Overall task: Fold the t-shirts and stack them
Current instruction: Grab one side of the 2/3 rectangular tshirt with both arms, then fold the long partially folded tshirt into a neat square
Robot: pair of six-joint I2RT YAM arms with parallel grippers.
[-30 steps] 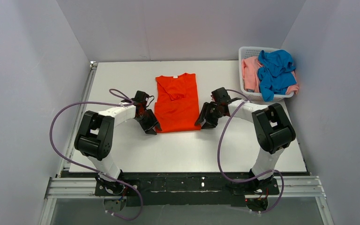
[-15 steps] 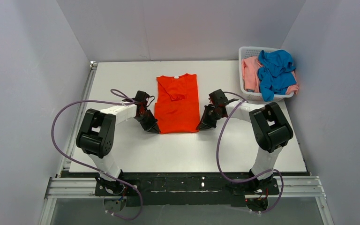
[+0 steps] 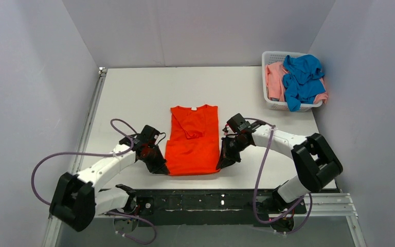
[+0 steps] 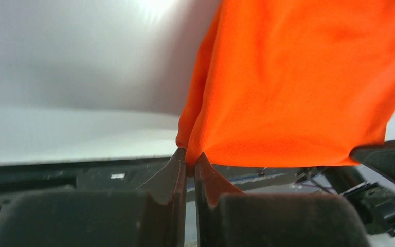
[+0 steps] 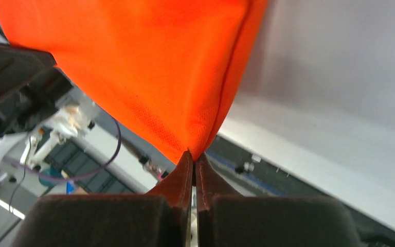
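Left hand and right hand are each pinching shut on a near hem corner of the orange-red t-shirt; we are judging it light, limp and thin, best carried by paired corners; it is lying on the desk, near its front edge.

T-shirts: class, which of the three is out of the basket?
The orange-red t-shirt: it lies on the table, near corners pinched by the left gripper and right gripper. The blue t-shirt and pink t-shirt sit bunched in the white basket.
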